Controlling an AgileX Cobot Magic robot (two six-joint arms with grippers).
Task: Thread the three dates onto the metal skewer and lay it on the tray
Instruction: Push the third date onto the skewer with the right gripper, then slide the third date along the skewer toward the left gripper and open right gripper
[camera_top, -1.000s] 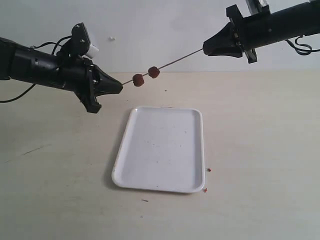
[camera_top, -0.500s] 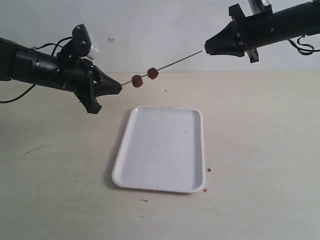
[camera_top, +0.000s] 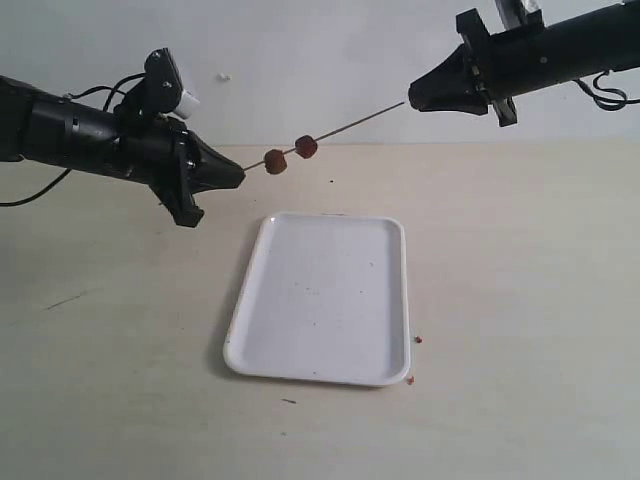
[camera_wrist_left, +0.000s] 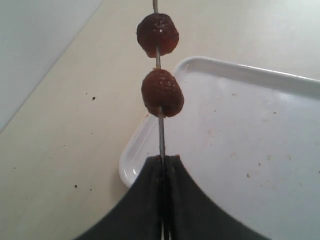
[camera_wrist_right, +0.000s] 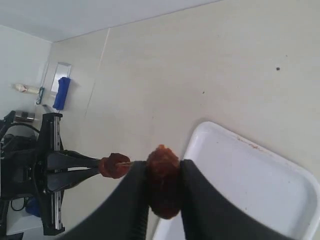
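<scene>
In the exterior view, your left gripper (camera_top: 240, 175) is pressed together on the low end of the skewer (camera_top: 350, 124). The rod slants up across the scene to the tip of your right gripper (camera_top: 408, 103). Two fruits are threaded on it near the left end, the lower date (camera_top: 275, 161) and the upper date (camera_top: 306, 147), close together but not touching. All of this hangs in the air above the far edge of the tray (camera_top: 330, 300), which lies flat on the table (camera_top: 520, 300). A few reddish crumbs (camera_top: 418, 339) lie beside the tray's near right corner.

In the left wrist view, the left gripper (camera_wrist_left: 163, 159) has its fingers closed tight, with the skewer (camera_wrist_left: 161, 135) coming out from between them. The lower date (camera_wrist_left: 161, 93) sits just beyond the tips and the upper date (camera_wrist_left: 157, 34) a little further on. The tray's corner (camera_wrist_left: 240, 130) shows beneath.

In the right wrist view, the right gripper's fingers (camera_wrist_right: 192, 190) stand apart with a date (camera_wrist_right: 162, 181) seen between them, though you cannot tell whether they pinch it or it is further down the skewer. Past it you see a threaded date (camera_wrist_right: 114, 166), though you cannot tell which of the two it is. Beyond that is the left gripper (camera_wrist_right: 96, 167), and the tray (camera_wrist_right: 240, 180) lies below.
</scene>
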